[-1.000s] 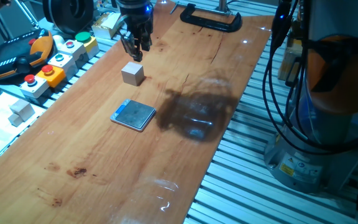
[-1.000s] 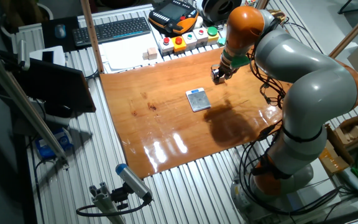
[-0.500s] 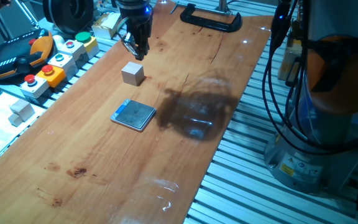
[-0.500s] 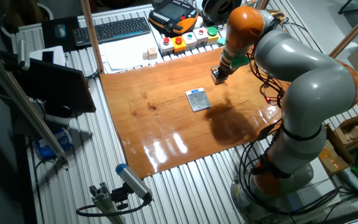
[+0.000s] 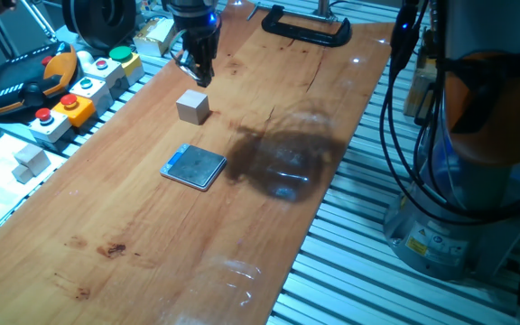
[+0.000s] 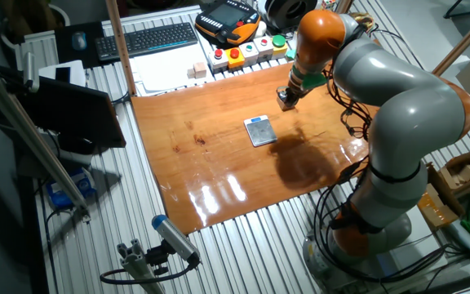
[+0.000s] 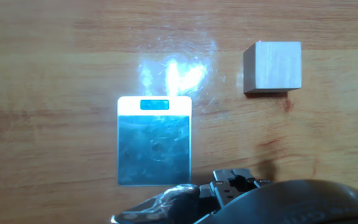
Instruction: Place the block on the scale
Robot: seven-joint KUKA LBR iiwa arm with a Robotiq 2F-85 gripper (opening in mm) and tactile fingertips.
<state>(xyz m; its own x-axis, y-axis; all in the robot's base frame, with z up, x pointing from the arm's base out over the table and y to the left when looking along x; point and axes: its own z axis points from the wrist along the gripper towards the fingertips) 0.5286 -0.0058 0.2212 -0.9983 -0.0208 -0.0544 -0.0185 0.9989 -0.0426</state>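
Gripper point(image 5: 201, 77) barely shifted from half a second ago, above and behind the block point(image 5: 192, 106), jaws narrow (holding nothing), block upright on the wooden table point(image 5: 269, 217), well apart from the scale point(image 5: 194, 167), whose display end points away from the hand camera.

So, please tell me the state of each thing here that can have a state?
claw: above the table, holding nothing; shut
block: upright on the table, not on the scale, apart from it
scale: flat on the table, plate bare
whitish cube: beside the button boxes, off the board
black clamp: lying at the far end of the table
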